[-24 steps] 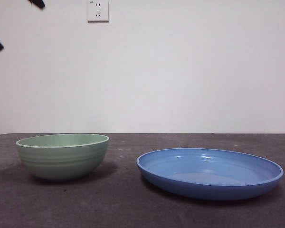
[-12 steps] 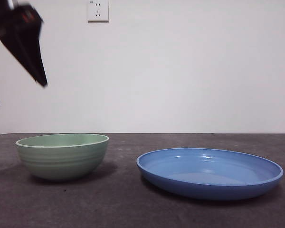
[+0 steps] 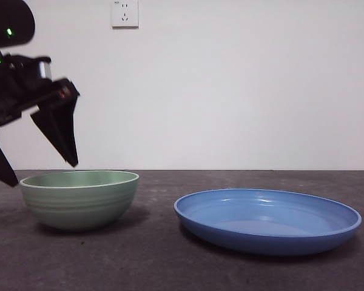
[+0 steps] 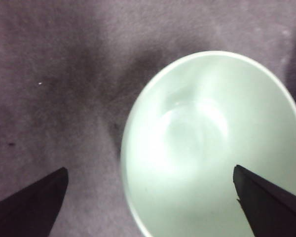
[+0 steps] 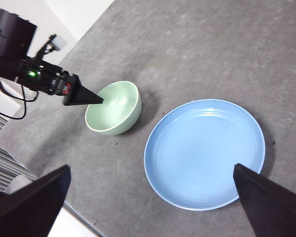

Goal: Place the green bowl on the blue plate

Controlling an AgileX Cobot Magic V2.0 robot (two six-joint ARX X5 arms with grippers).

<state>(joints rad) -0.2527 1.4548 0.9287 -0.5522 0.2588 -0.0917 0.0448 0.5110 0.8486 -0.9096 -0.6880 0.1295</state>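
**Operator:** Across the front view, I have the pale mint-green, glossy, ridged round bowl (image 3: 79, 199) sitting on the dark grey matte tabletop (image 3: 170, 267), left of the wide, shallow, glossy blue round plate (image 3: 267, 220). The two are apart, a strip of bare table between them. The black left gripper (image 3: 39, 173) hangs over the bowl's left side, one pointed jaw tip just above the rim, the other lower, beyond the bowl's outer edge. A white wall socket (image 3: 125, 13) sits high on the wall.

**Observer:** Can you tell from there how the jaws stand?

**Operator:** They read as spread, but the left wrist view is clearer: the left gripper (image 4: 150, 202) is wide apart, one jaw over bare tabletop (image 4: 49, 79), the other over the green bowl (image 4: 207, 148), whose near rim lies between them. Nothing is held. I see the bowl's empty, shiny inside here, which the front view hides.

**Observer:** And the right arm?

**Operator:** On the right wrist view, the right gripper (image 5: 150, 200) is high above the table, jaws wide, holding nothing. Only this view gives the layout from above: green bowl (image 5: 113, 107) beside the blue plate (image 5: 204, 154), not touching, with the left gripper (image 5: 84, 97) pointing one jaw at the bowl's rim. Its second jaw I cannot make out here.
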